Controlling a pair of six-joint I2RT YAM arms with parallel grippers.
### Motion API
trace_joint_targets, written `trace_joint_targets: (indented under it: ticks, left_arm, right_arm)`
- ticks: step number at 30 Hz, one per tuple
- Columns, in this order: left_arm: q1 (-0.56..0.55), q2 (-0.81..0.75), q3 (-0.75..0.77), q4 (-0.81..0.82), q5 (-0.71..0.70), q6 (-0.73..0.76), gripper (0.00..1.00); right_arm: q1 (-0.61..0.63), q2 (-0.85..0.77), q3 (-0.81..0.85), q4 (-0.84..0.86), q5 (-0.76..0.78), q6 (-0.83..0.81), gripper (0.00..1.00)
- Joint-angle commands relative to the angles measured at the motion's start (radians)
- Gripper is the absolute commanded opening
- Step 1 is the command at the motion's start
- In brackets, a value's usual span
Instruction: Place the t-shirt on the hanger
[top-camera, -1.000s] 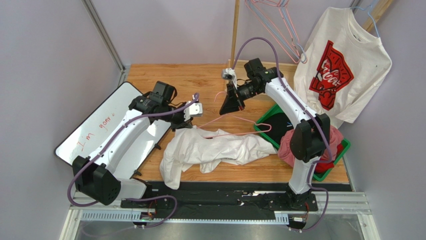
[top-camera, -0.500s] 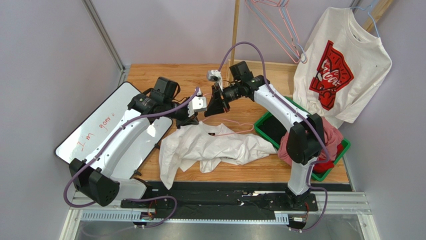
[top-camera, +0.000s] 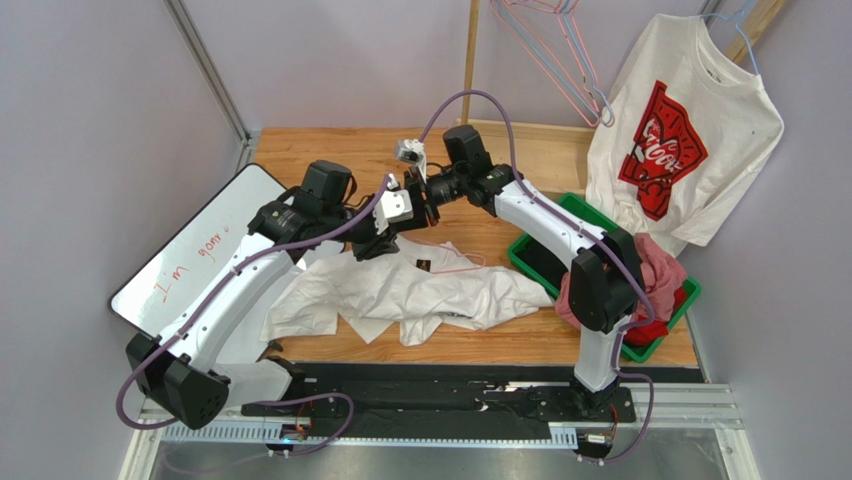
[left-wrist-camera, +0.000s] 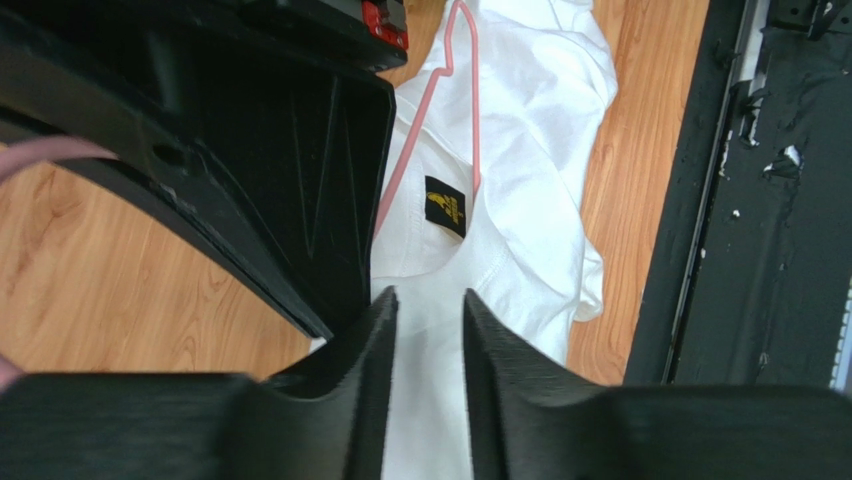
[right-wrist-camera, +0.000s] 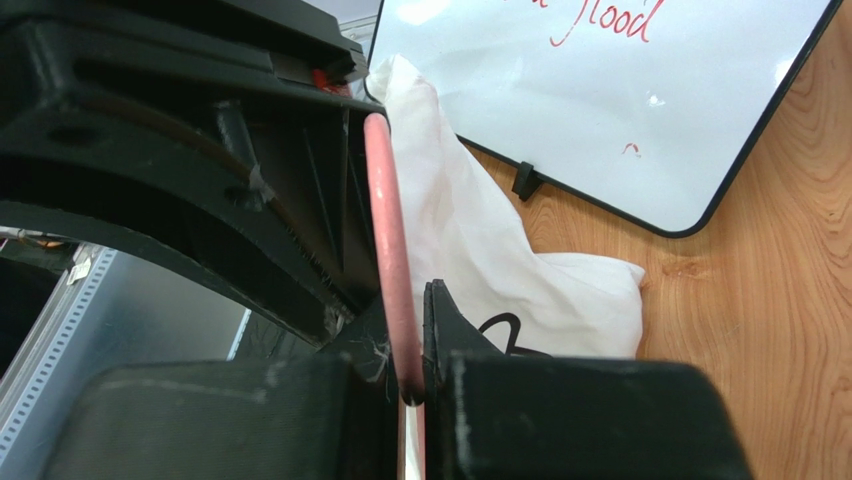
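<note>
The white t-shirt (top-camera: 430, 290) lies crumpled on the wooden table, its dark neck label (top-camera: 424, 265) facing up. The thin pink hanger (top-camera: 462, 268) rests partly on the shirt by the collar. My right gripper (top-camera: 412, 200) is shut on the hanger's wire (right-wrist-camera: 385, 200), which runs between its fingers (right-wrist-camera: 445, 320). My left gripper (top-camera: 380, 243) sits close beside it at the collar. In the left wrist view its jaws (left-wrist-camera: 425, 300) stand narrowly apart with white shirt fabric (left-wrist-camera: 530, 150) between them, below the label (left-wrist-camera: 445, 205) and the pink wire (left-wrist-camera: 475, 120).
A whiteboard (top-camera: 190, 260) with red writing lies at the left, and the shirt's edge overlaps it. A green bin (top-camera: 545, 262) with red and pink clothes stands at the right. A white t-shirt with a red graphic (top-camera: 680, 130) and spare hangers (top-camera: 560, 50) hang at the back.
The right arm has swung left with the hanger until its gripper meets the left gripper. The shirt's left end has moved left over the whiteboard's edge.
</note>
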Motion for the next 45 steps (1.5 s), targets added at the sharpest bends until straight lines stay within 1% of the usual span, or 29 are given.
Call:
trace_joint_targets:
  ticks: [1,3,7,10,13,15,18,21,22,23,24,25,26,27,29,30,31,32,33,34,36,37,40,45]
  left_arm:
    - [0.046,-0.092,-0.047,0.027,-0.019,-0.067,0.46]
    - [0.077,-0.117,-0.056,0.009,-0.008,-0.064,0.51]
    - [0.111,-0.144,-0.065,-0.042,-0.042,0.020,0.58]
    - [0.125,-0.134,-0.075,-0.045,-0.045,0.041,0.60]
    - [0.125,-0.108,-0.084,-0.036,-0.011,0.069,0.60]
    - [0.125,-0.088,-0.093,-0.028,0.021,0.086,0.60]
    - [0.123,-0.060,-0.101,-0.002,0.042,0.074,0.55]
    - [0.122,-0.046,-0.099,0.009,0.081,0.080,0.30]
    - [0.122,-0.048,-0.101,0.009,0.090,0.086,0.15]
    - [0.122,-0.049,-0.102,0.009,0.096,0.094,0.08]
    - [0.122,-0.055,-0.110,0.009,0.099,0.107,0.03]
    - [0.122,-0.060,-0.113,0.009,0.099,0.120,0.00]
    - [0.122,-0.064,-0.121,0.007,0.104,0.130,0.00]
    - [0.120,-0.077,-0.131,0.007,0.107,0.153,0.00]
    - [0.119,-0.086,-0.141,0.003,0.111,0.175,0.00]
    - [0.114,-0.091,-0.145,0.001,0.113,0.189,0.00]
    - [0.111,-0.095,-0.147,-0.003,0.115,0.213,0.00]
    - [0.108,-0.098,-0.145,-0.008,0.116,0.230,0.00]
    - [0.096,-0.103,-0.148,-0.014,0.113,0.245,0.00]
    - [0.091,-0.106,-0.150,-0.017,0.108,0.264,0.00]
    - [0.080,-0.114,-0.150,-0.019,0.108,0.278,0.00]
    - [0.077,-0.115,-0.150,-0.022,0.110,0.284,0.00]
    - [0.074,-0.120,-0.150,-0.023,0.113,0.290,0.00]
    - [0.063,-0.129,-0.150,-0.023,0.110,0.311,0.00]
  right_arm:
    - [-0.005,-0.044,-0.007,0.093,-0.025,0.038,0.00]
    - [-0.005,-0.050,-0.008,0.092,-0.030,0.040,0.00]
    - [-0.005,-0.052,-0.002,0.105,-0.037,0.063,0.00]
    - [0.000,-0.057,0.002,0.148,-0.050,0.104,0.00]
    - [0.004,-0.061,0.004,0.216,-0.053,0.139,0.00]
    - [0.010,-0.063,0.004,0.245,-0.054,0.191,0.00]
    - [0.010,-0.070,0.004,0.289,-0.051,0.230,0.00]
    - [0.009,-0.081,-0.007,0.297,-0.042,0.239,0.00]
    - [0.007,-0.086,-0.007,0.284,-0.022,0.244,0.00]
    - [0.003,-0.086,-0.007,0.271,-0.014,0.268,0.05]
    - [-0.016,-0.086,0.001,0.256,-0.007,0.282,0.28]
    - [-0.028,-0.086,0.001,0.222,0.009,0.294,0.39]
    - [-0.042,-0.089,0.004,0.201,0.024,0.305,0.49]
    - [-0.075,-0.102,0.004,0.175,0.044,0.305,0.64]
    - [-0.112,-0.115,0.004,0.083,0.090,0.287,0.72]
    - [-0.144,-0.122,0.007,0.038,0.105,0.241,0.78]
    - [-0.157,-0.124,0.016,-0.071,0.155,0.209,0.79]
    - [-0.167,-0.123,0.021,-0.129,0.177,0.177,0.79]
    - [-0.181,-0.118,0.022,-0.184,0.200,0.091,0.79]
    - [-0.183,-0.107,0.027,-0.289,0.272,0.054,0.79]
    - [-0.183,-0.092,0.025,-0.388,0.324,-0.034,0.78]
    - [-0.180,-0.071,0.022,-0.448,0.387,-0.078,0.78]
    - [-0.177,-0.003,0.022,-0.532,0.452,-0.118,0.76]
    - [-0.154,0.092,0.074,-0.588,0.457,-0.083,0.75]
